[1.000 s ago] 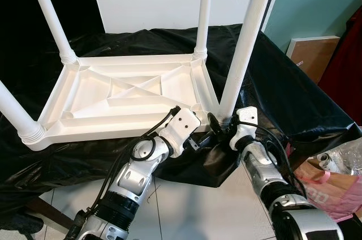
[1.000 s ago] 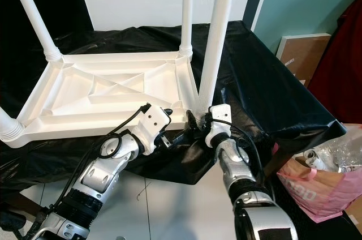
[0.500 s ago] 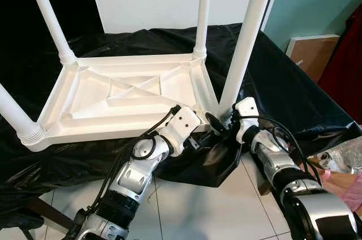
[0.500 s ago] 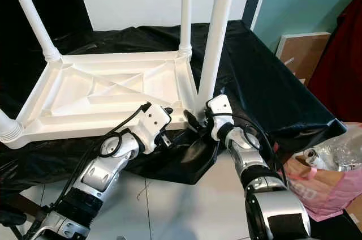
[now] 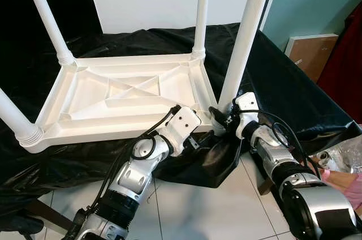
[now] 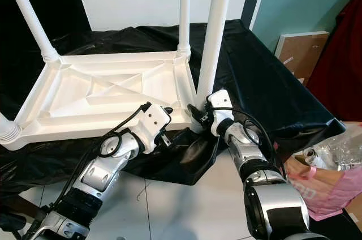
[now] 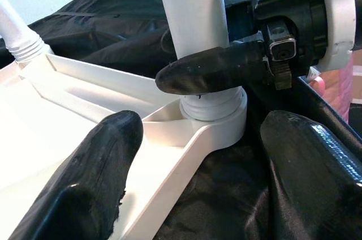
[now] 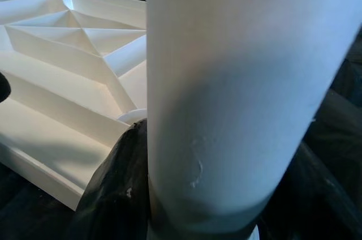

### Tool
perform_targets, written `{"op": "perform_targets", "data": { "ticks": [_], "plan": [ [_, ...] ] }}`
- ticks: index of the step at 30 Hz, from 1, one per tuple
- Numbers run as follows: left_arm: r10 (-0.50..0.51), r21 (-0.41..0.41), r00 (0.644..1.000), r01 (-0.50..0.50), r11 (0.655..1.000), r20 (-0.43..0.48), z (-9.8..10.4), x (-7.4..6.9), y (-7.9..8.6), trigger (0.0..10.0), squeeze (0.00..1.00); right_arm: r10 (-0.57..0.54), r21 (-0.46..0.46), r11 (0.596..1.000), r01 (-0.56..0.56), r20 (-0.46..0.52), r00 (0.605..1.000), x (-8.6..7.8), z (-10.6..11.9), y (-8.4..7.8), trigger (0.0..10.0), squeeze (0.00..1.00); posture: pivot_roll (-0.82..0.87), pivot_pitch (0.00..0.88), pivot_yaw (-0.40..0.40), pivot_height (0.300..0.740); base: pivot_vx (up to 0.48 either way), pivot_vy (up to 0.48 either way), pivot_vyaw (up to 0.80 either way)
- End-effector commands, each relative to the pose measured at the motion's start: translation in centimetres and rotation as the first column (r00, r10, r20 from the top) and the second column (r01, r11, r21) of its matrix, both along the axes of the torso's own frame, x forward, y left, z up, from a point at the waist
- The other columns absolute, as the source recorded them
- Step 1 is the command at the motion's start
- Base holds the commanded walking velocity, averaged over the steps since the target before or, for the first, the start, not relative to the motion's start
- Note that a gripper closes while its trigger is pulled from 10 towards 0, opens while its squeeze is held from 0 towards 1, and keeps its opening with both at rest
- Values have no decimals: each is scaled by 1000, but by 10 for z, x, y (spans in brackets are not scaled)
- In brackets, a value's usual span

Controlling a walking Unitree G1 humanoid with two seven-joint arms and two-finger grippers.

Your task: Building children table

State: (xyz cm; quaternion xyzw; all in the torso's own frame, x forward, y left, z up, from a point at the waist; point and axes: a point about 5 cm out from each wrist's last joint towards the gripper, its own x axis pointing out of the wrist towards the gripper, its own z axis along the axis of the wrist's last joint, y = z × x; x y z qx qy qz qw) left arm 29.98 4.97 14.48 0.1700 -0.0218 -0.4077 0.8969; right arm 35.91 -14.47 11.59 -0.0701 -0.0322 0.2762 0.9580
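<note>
Inverted white plastic children's table top [image 5: 124, 95] lying on a black sheet [image 5: 283, 93] that covers a raised surface, its ribbed underside facing up and four white legs standing upright from its corners. The near-right leg [image 5: 244, 36] rises from its corner socket [image 7: 218, 121] at the near right of the top; the far-right leg [image 5: 201, 11], the far-left leg [image 5: 48, 16] and the near-left leg [image 5: 14, 115] stand at the other corners. The right gripper [image 6: 199, 116] is closed around the base of the near-right leg just above the socket, one black finger [image 7: 212, 70] lying across the front of the leg and another finger [image 8: 116, 189] pressed against its side. The left gripper [image 7: 198, 155] sits just left of that corner at the near edge of the top, its two fingers spread apart on either side of the socket and gripping nothing. Compared with a second ago, the right forearm has swung from a near-vertical reach to a slant from the right, and its wrist has risen a little; the left arm stays where it was. A pink bag [image 5: 350, 178] sits on the floor at the near right, and a brown board [image 5: 311, 53] leans on the teal wall at the far right
</note>
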Motion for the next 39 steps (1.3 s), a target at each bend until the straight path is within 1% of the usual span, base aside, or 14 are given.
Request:
{"op": "perform_targets", "data": {
  "ticks": [1,2,5,8,11,12,17,18,21,24,25,27,29,39],
  "plan": [
    [4,14,1000,-4,1000,-11,-4,-2,1,10000,0,-14,17,1000,15,-75,997,-3,-13,1,2941,0,2,0,-30,740,0,0,0],
    [6,14,1000,-6,1000,-11,-4,-2,1,10000,0,-32,47,998,36,-93,995,-4,-15,-1,10000,0,4,0,-31,740,0,0,0],
    [9,13,1000,-9,1000,-13,-5,-3,2,10000,0,-88,93,991,100,-119,989,-3,-18,-1,10000,0,5,0,-33,740,0,0,0],
    [10,13,1000,-10,1000,-14,-5,-3,2,10000,0,-115,92,988,127,-127,985,-3,-19,-1,10000,0,5,0,-33,740,0,0,0],
    [12,17,1000,-12,1000,-17,-7,-5,3,10000,0,-249,73,963,261,-144,958,-3,-25,-1,10000,0,5,0,-36,740,0,0,0],
    [12,17,1000,-12,1000,-17,-7,-5,3,10000,0,-249,73,963,261,-144,958,-3,-25,-1,10000,0,5,0,-36,740,0,0,0],
    [19,15,1000,-18,1000,-21,-10,-7,3,10000,0,-412,94,896,434,-187,892,-5,-33,-1,10000,0,9,0,-44,740,0,0,0],
    [19,15,1000,-18,1000,-21,-10,-7,3,10000,0,-412,94,896,434,-187,892,-5,-33,-1,10000,0,9,0,-44,740,0,0,0],
    [17,17,1000,-16,1000,-21,-11,-8,3,10000,0,-561,110,804,585,-186,806,-8,-35,-2,10000,0,12,0,-44,740,0,0,0],
    [16,17,1000,-16,1000,-21,-11,-8,3,10000,0,-587,127,778,615,-201,784,-9,-36,-2,10000,0,12,0,-44,740,0,0,0],
    [16,18,1000,-16,1000,-22,-11,-9,3,10000,0,-609,151,749,645,-225,760,-10,-37,1,10000,0,13,0,-43,740,0,0,0],
    [15,19,1000,-15,1000,-22,-12,-10,3,10000,0,-571,208,761,615,-234,786,-10,-34,14,10000,0,17,0,-43,740,0,0,0],
    [15,19,1000,-15,1000,-23,-12,-10,2,10000,0,-559,223,769,598,-219,800,-10,-31,17,10000,0,17,0,-43,740,0,0,0],
    [17,24,1000,-16,1000,-24,-12,-11,4,10000,0,-559,228,781,581,-159,814,-11,-25,16,10000,0,19,0,-42,740,0,0,0]
  ]
}}
